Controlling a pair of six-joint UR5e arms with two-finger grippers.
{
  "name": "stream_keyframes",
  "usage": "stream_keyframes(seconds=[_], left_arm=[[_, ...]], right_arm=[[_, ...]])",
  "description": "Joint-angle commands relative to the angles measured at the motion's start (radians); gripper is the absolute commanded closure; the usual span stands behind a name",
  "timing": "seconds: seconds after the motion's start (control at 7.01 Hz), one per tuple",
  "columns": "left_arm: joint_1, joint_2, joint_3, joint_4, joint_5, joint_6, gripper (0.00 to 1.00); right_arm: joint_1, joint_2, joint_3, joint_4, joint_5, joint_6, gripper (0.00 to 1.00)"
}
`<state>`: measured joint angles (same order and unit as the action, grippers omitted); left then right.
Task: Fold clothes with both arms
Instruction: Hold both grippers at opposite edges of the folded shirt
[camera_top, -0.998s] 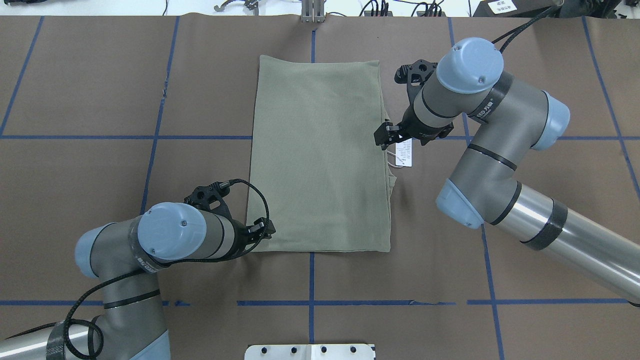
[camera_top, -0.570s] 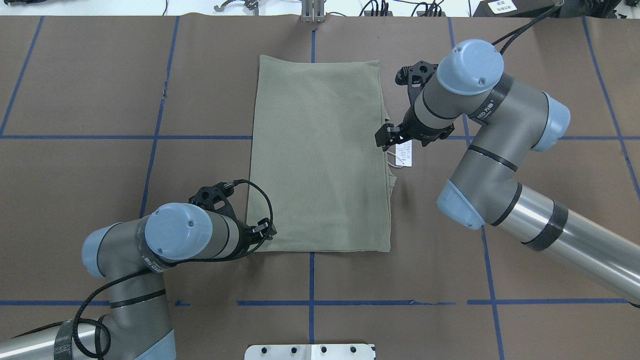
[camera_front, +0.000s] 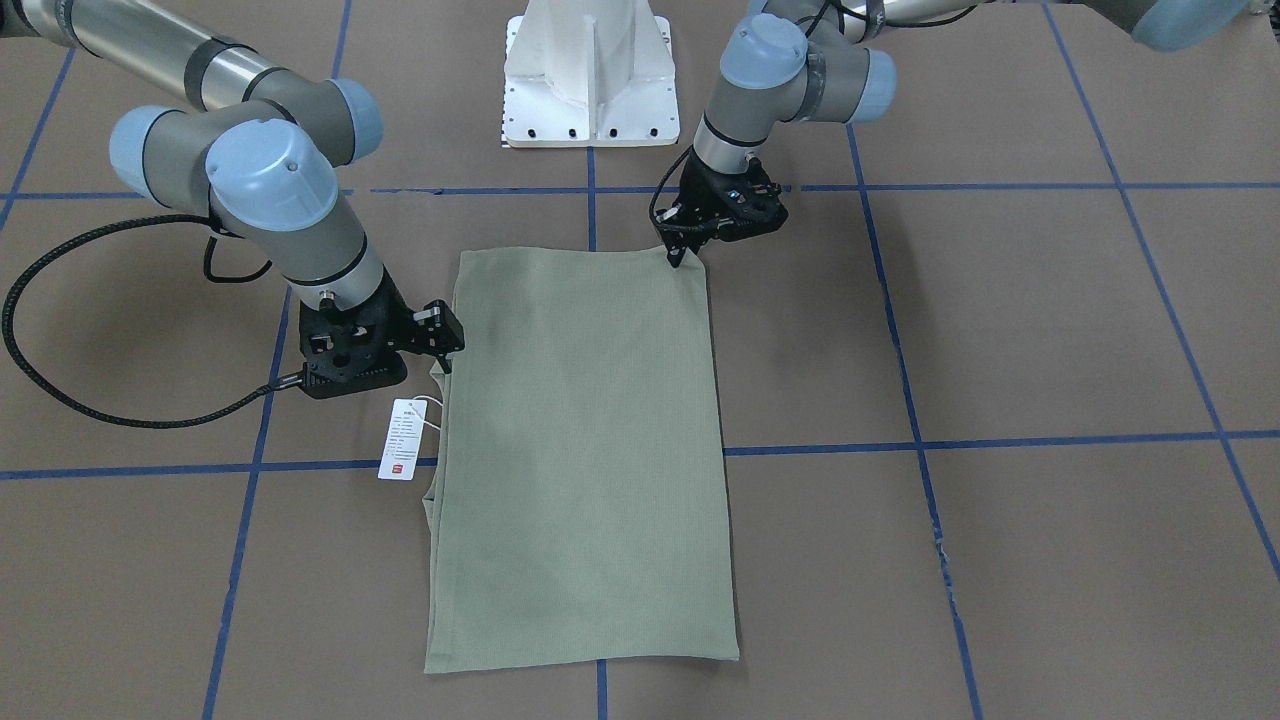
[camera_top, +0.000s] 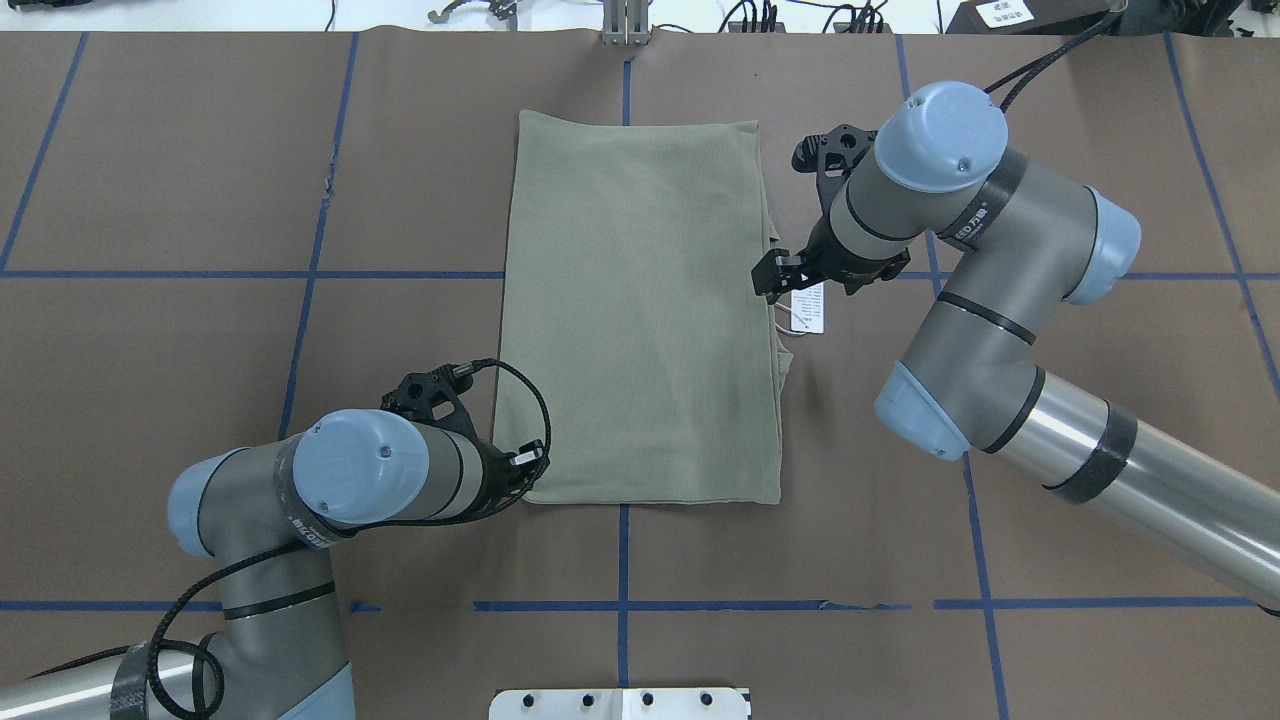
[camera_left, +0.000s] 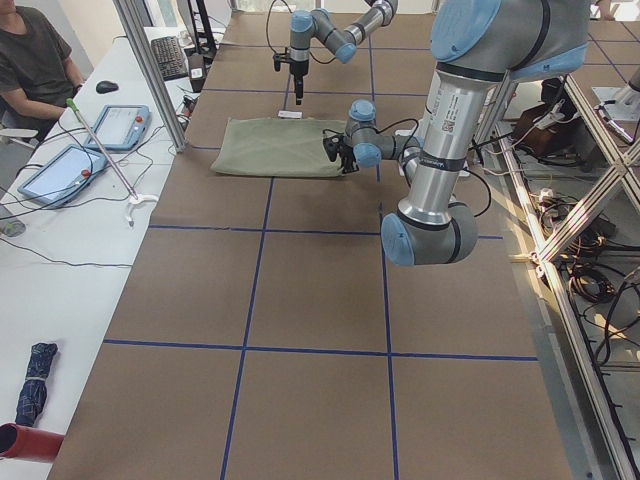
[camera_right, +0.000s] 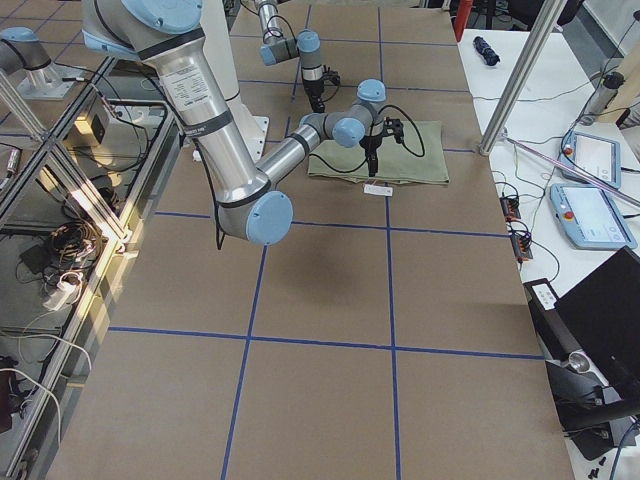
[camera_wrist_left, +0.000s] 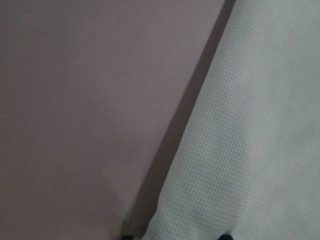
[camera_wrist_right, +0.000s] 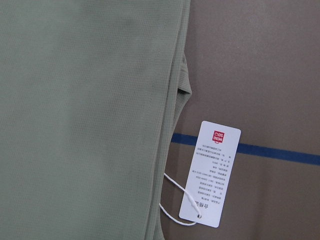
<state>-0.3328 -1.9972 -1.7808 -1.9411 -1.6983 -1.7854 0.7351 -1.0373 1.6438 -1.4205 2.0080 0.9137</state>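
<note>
Where the folded shirt (camera_top: 640, 310) lies at the table's (camera_top: 200, 200) centre, its near left corner is straddled by the left gripper (camera_top: 533, 466), fingers apart; farther, at its right edge, the right gripper is wide open.

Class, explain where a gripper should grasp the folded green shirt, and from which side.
Probably an edge or corner of the shirt, coming in low from outside: it lies flat, so only its rim gives a lip to pinch. On the layered side, avoid the hang tag.
</note>
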Motion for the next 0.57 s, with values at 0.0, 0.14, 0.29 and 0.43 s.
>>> stream_keyframes(seconds=[0.0,0.14,0.29,0.43], left_arm=[[0.011,0.000,-0.011,0.001,0.000,0.004,0.88],[0.014,-0.002,-0.014,0.001,-0.001,0.003,1.00],[0.015,-0.002,-0.022,0.002,-0.003,0.004,1.00],[0.017,0.000,-0.022,0.002,-0.009,0.032,1.00]], right_arm=[[-0.002,-0.001,0.001,0.000,0.000,0.001,0.00],[-0.008,-0.003,0.001,0.000,0.000,0.004,0.00],[-0.026,-0.001,0.010,0.000,-0.003,0.066,0.00],[-0.080,0.002,0.033,-0.002,-0.024,0.197,0.00]])
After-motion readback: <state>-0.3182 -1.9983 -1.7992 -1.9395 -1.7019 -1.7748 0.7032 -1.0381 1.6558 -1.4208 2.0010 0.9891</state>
